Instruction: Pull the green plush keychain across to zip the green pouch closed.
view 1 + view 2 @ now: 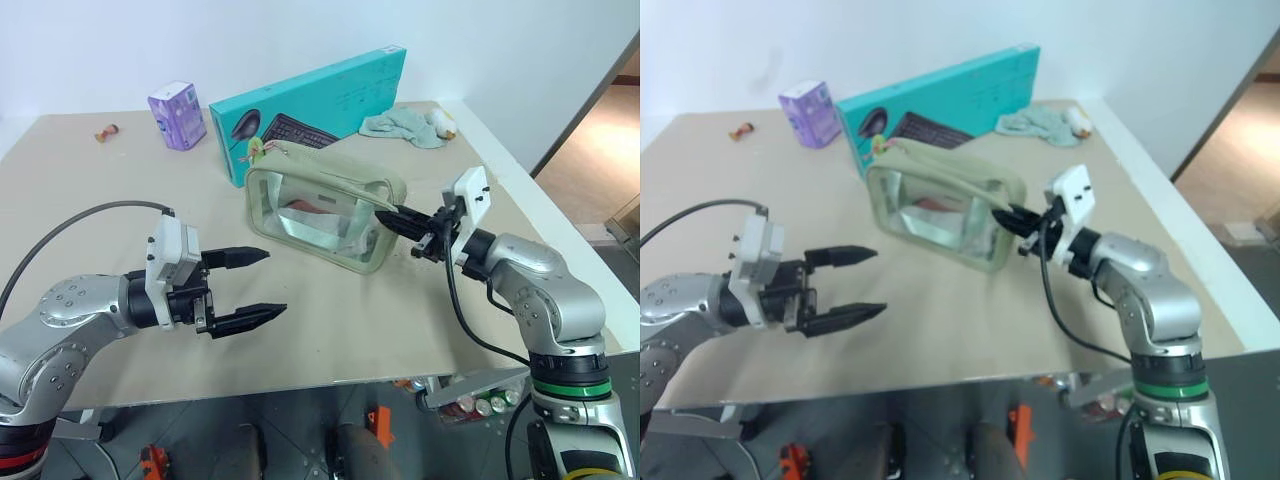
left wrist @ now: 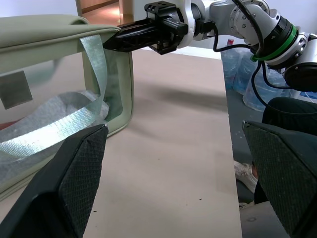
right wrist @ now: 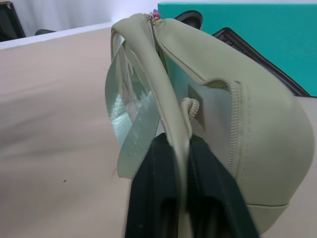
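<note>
Left claw (image 1: 250, 285) sat nearest the head camera, fingers spread wide and gripping nothing, its forearm held level and pointing across toward the green pouch (image 1: 322, 205) with bare tabletop (image 1: 330, 320) between them. Probably waiting to go for the zipper pull once the pouch was steadied.

Right claw (image 1: 392, 217) reached in level from the opposite side, wrist angled inward. Its fingers (image 3: 153, 198) were clenched on the thin edge of the pouch's near end, fabric pinched between them in the right wrist view. That hold reads as an anchor, so the pouch would not slide when the zip was drawn.

Pouch stood upright mid-tabletop, top gaping, zipper not yet run. Green plush keychain (image 1: 256, 150) hung at the far end of the pouch, just beside the teal keyboard box (image 1: 310, 100) behind it, well apart from both claws.

Purple carton (image 1: 177, 115) and pale teal cloth (image 1: 405, 126) lay farther back, out of play.
</note>
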